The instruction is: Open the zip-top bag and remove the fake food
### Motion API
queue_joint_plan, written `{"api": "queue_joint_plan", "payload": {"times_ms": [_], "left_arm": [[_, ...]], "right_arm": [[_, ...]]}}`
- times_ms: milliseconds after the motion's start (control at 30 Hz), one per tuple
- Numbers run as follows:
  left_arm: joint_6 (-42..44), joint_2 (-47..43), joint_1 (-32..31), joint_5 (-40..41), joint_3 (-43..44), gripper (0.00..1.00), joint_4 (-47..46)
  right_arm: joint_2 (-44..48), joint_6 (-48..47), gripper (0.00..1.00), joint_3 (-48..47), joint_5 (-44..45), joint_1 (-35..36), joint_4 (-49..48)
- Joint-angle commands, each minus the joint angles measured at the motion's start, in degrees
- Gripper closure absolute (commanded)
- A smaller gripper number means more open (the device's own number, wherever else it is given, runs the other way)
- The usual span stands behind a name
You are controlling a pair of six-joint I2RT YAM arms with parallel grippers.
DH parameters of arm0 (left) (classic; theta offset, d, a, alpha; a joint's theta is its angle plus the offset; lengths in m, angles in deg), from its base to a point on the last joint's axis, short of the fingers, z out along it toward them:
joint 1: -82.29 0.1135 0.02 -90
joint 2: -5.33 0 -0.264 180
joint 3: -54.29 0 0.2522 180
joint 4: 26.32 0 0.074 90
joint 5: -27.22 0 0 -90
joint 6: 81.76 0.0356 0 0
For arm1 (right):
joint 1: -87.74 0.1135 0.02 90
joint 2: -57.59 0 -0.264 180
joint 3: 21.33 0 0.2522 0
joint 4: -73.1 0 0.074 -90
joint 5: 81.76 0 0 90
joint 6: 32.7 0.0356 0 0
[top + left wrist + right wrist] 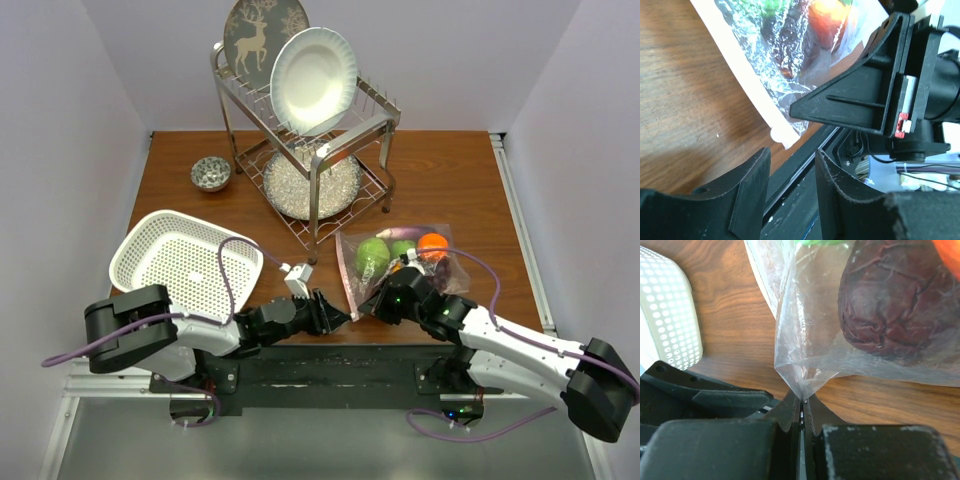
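The right tool (801, 412) is pinching a thin fold of the zip-top bag (805, 345) just ahead, the left tool (792, 192) hovering spread, empty, so a hard tug is risking film slipping free

Crinkly clear zip-top bag (805, 340) on table (450, 180), fake food (372, 255) inside.

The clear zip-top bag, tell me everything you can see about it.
The crinkly clear plastic zip-top bag lies on the brown wooden table, near its front edge, with a pale zip strip along its left side. Green, orange and dark purple fake food sits inside. The right gripper is shut on a near corner; the open left gripper sits just short of the strip's end.
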Motion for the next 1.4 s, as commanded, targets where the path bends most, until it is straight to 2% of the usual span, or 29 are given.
{"api": "queue_joint_plan", "payload": {"times_ms": [0,300,800,1100,1367], "left_arm": [[-2.14,0.53,1.58,-2.04,-1.35,0.52,-6.5],[-5.13,-1.67,2.29,-2.48,-2.93,0.49,-6.59],[-17.16,-0.18,6.24,-5.91,-7.86,0.5,-17.04],[-26.83,2.46,5.89,-4.16,-10.58,0.52,-21.44],[-30.35,3.6,5.01,-2.04,-10.06,0.54,-20.91]], "right_arm": [[1.21,2.02,1.0,-0.68,-0.69,0.21,-1.3],[0.42,4.75,1.0,-1.21,-3.06,0.21,-5.17],[-2.57,7.12,1.0,-3.23,-4.9,0.21,-10.97],[-1.52,8.27,1.0,-2.52,-5.53,0.29,-12.56],[0.5,8.36,1.0,-2.7,-5.79,0.21,-11.6]]}}
